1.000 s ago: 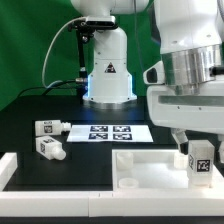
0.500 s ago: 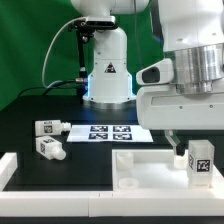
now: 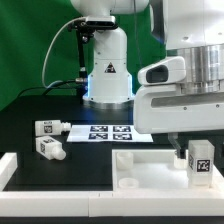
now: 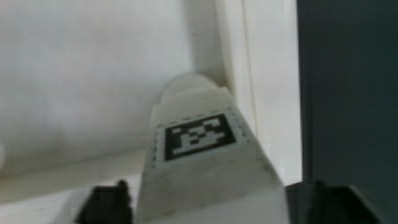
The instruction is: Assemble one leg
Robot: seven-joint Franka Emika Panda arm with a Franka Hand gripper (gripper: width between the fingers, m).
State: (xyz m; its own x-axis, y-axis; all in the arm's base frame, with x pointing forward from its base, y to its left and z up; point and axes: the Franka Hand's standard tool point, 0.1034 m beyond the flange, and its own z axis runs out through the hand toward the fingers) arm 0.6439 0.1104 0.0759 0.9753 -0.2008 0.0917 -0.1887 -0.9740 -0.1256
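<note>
1. At the exterior view's left I see two small white plastic pegs with black-and-white tags: one (image 3: 48,127) on the black table, one (image 3: 50,149) just below it.
2. Centre: the flat white marker board (image 3: 108,132) lies before the arm's white base (image 3: 108,75).
3. Right: the white tagged leg (image 3: 200,160) stands upright on the large white square panel (image 3: 150,172), under the two-finger gripper (image 3: 180,146).
4. My wrist view shows the leg (image 4: 201,140) between the dark fingertips (image 4: 111,203), which sit apart at either side; I cannot tell if they touch it.
</note>
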